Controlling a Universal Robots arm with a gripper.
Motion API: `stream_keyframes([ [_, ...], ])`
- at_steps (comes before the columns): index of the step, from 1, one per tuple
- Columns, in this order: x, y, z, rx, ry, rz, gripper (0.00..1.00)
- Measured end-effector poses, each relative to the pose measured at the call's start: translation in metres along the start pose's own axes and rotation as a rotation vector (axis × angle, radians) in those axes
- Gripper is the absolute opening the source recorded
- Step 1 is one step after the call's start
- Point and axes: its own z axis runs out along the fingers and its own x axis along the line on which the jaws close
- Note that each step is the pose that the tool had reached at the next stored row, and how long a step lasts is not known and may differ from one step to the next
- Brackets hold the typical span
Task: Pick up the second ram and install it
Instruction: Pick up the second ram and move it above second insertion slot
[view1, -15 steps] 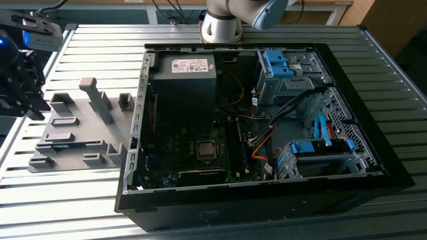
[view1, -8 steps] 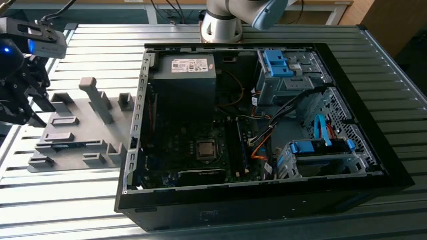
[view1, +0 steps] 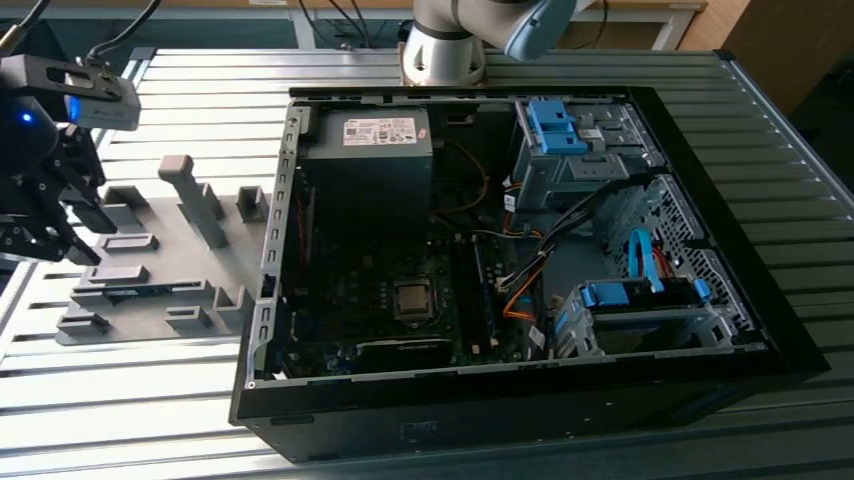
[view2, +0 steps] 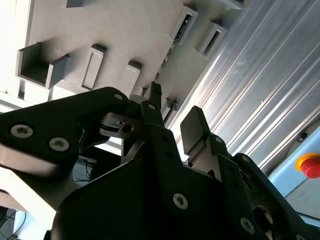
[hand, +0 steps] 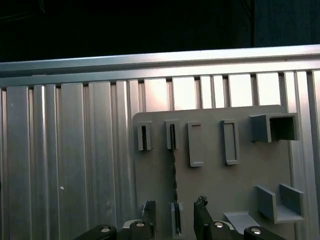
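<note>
Black fingers (hand: 202, 216) of my hand (hand: 175, 207) stand partly open, holding nothing, above the grey holder plate (hand: 215, 180) on the ribbed desk (hand: 60, 165). The second ram (hand: 173, 167) stands on edge in that plate, spanning two of its slotted blocks. Its near end lies below my fingers, and I judge they are not touching it. So the pick-up is not yet made and the install is all left. The open computer case (view1: 534, 405) sits beside the plate, well apart from the ram.
</note>
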Motion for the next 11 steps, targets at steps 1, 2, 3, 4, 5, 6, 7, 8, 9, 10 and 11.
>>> stream_keyframes([
  [1,0.0000,0.0001,0.0010,0.0000,0.0000,-0.001,0.43],
  [2,0.0001,0.0001,0.0016,-0.0001,0.0000,-0.001,0.43],
  [3,0.0001,0.0001,0.0017,-0.0002,0.0002,-0.001,0.43],
  [4,0.0001,0.0001,0.0017,-0.0003,0.0003,-0.002,0.43],
  [5,0.0001,0.0001,0.0019,-0.0001,0.0001,-0.001,0.43],
  [6,0.0001,0.0001,0.0020,-0.0001,0.0001,-0.001,0.43],
  [7,0.0001,0.0001,0.0020,-0.0001,0.0001,-0.002,0.43],
  [8,0.0001,0.0001,0.0020,0.0000,0.0001,-0.001,0.43],
  [9,0.0001,0.0001,0.0022,0.0002,0.0000,-0.001,0.43],
  [10,0.0001,0.0000,0.0028,0.0008,-0.0002,-0.001,0.43],
  [11,0.0001,0.0000,0.0034,0.0013,-0.0003,-0.001,0.43],
])
